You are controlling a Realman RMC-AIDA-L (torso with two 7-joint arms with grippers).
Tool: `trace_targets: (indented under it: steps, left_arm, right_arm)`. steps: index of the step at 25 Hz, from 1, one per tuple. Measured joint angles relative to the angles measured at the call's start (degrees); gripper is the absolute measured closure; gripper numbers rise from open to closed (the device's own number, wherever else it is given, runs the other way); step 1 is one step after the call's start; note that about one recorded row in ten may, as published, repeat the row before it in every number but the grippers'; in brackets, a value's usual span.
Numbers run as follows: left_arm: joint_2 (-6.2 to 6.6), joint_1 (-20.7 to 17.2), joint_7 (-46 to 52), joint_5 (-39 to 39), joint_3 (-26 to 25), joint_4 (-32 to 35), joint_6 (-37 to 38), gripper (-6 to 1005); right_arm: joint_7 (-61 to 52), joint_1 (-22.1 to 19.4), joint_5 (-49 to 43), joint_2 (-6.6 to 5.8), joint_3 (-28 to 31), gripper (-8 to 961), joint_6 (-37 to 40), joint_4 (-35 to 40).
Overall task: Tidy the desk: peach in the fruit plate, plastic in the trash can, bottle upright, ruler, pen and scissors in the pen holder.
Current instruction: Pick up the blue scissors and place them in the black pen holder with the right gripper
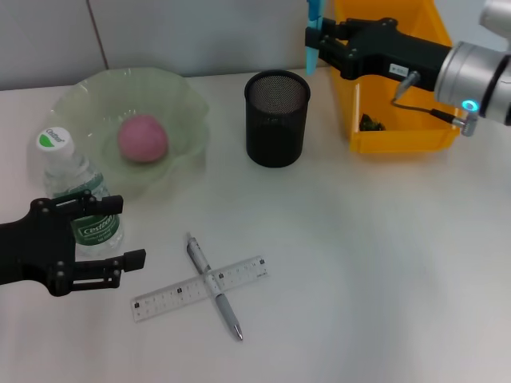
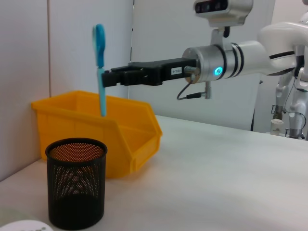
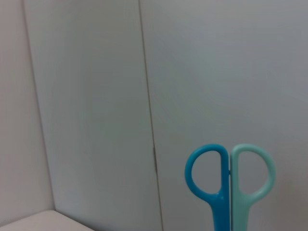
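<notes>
My right gripper (image 1: pixel 314 38) is shut on the blue scissors (image 1: pixel 312 24) and holds them upright in the air, above the gap between the black mesh pen holder (image 1: pixel 276 120) and the yellow trash can (image 1: pixel 395 132). The left wrist view shows the same scissors (image 2: pixel 100 67), blades down, with the pen holder (image 2: pixel 76 183) lower and nearer. The handles show in the right wrist view (image 3: pixel 230 183). The peach (image 1: pixel 143 138) lies in the green fruit plate (image 1: pixel 180 100). The bottle (image 1: pixel 76 187) stands upright by my open left gripper (image 1: pixel 128 231). The pen (image 1: pixel 214 287) lies across the ruler (image 1: pixel 172 295).
A small dark crumpled piece (image 1: pixel 370 123) lies inside the trash can. The wall runs close behind the trash can and the plate. The bottle's white cap shows at the edge of the left wrist view (image 2: pixel 24 226).
</notes>
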State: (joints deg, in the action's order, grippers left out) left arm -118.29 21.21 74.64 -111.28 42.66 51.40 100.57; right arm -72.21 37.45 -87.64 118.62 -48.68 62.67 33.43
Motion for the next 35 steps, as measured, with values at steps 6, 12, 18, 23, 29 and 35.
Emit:
trace_targets:
  steps: [6, 12, 18, 23, 29, 35]
  left_arm:
    - [0.0, -0.03, -0.34, 0.05, -0.03, 0.02, -0.03, 196]
    - [-0.01, -0.03, -0.6, 0.11, -0.03, 0.02, -0.03, 197]
    - [-0.02, -0.11, -0.92, 0.2, -0.03, -0.34, -0.03, 199]
    - [0.08, -0.11, -1.05, 0.2, -0.03, -0.67, 0.08, 200]
    - [0.08, -0.14, -1.08, 0.2, 0.05, -0.78, 0.4, 201]
    - [0.08, -0.47, -1.08, 0.19, 0.05, -0.78, 0.48, 202]
  right_arm:
    - [0.87, 2.26, -0.18, 0.24, -0.42, 741, -3.6, -3.72]
    - [1.02, 2.75, 0.02, 0.34, -0.41, 740, -5.21, -5.54]
    - [2.37, 4.12, 0.1, 0.43, -0.35, 740, -5.99, -8.48]
    - [3.27, 5.03, 0.13, 0.55, -0.38, 740, -6.82, -9.96]
    - [4.11, 6.24, 0.17, 0.69, -0.4, 738, -9.34, -11.59]
    - [4.2, 7.34, 0.19, 0.74, -0.39, 718, -10.14, -12.61]
